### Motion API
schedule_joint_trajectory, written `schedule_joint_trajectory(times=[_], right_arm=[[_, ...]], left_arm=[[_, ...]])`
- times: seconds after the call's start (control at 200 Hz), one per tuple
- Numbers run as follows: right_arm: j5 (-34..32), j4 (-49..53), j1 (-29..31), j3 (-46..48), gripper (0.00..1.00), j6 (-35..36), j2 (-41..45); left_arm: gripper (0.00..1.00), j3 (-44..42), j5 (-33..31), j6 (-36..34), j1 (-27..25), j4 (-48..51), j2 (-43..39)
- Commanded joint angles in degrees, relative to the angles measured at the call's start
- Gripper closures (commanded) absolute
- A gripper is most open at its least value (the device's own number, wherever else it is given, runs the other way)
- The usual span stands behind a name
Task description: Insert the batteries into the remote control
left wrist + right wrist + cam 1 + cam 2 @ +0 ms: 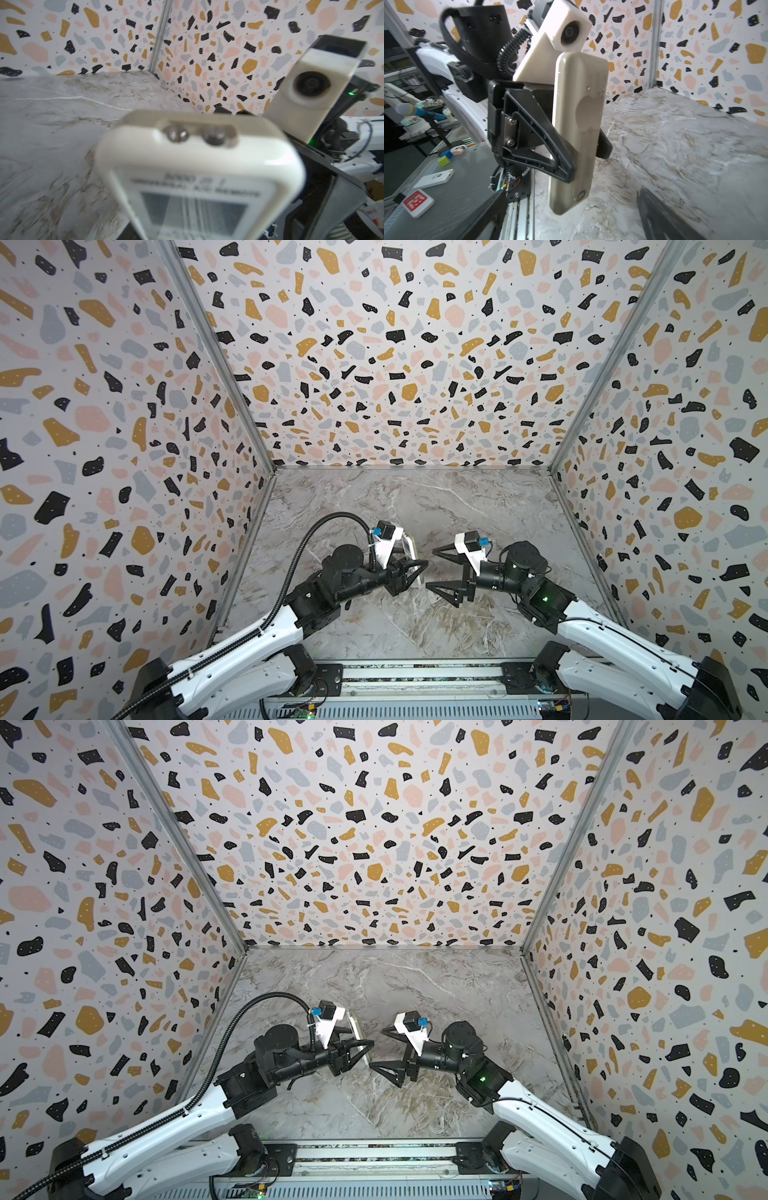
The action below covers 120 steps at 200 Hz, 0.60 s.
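The left pincer (584, 158) is clamped part-way closed across the middle of the slim white rectangular plastic remote control (579, 104). It holds the remote roughly upright, screen end uppermost, over the grey veined marble table (415, 635). At three o'clock from it in both top views, just apart, the right pincer (431, 568) gapes fully wide and empty, facing the remote's plain back.

white arm links (232, 641), black joints (316, 605), ribbed black cable (505, 56)

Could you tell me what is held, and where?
The left gripper clamps the remote control by its long edges, away from the screen end; the right gripper holds nothing.
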State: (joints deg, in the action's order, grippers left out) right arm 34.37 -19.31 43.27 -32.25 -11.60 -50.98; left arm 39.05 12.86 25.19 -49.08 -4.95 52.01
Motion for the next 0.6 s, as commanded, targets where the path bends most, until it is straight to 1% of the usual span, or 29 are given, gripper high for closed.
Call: schedule_joint_trajectory(times=[0.0, 0.165, 0.265, 0.39, 0.596], right_arm=[[-6.8, 2.3, -0.4, 1.3, 0.01, 1.2, 2.6], [-11.6, 4.5, -1.1, 3.1, 0.01, 1.6, 2.7], [-11.5, 3.9, -2.4, 3.6, 0.01, 1.5, 0.8], [-12.8, 6.2, -2.7, 1.8, 0.01, 3.0, -2.3], [-15.1, 4.9, -2.7, 3.2, 0.01, 1.9, -2.6]], left_arm=[[0.85, 2.2, -4.9, -0.8, 0.3, 8.0, 0.6], [0.84, 2.8, -8.0, 0.6, 0.4, 12.2, 1.1], [0.83, 3.6, -9.0, 0.8, 0.7, 15.1, 2.1], [0.83, 4.2, -9.0, 0.9, 1.1, 17.2, 2.9], [0.83, 3.1, -9.4, 1.9, 1.9, 18.0, 3.3]])
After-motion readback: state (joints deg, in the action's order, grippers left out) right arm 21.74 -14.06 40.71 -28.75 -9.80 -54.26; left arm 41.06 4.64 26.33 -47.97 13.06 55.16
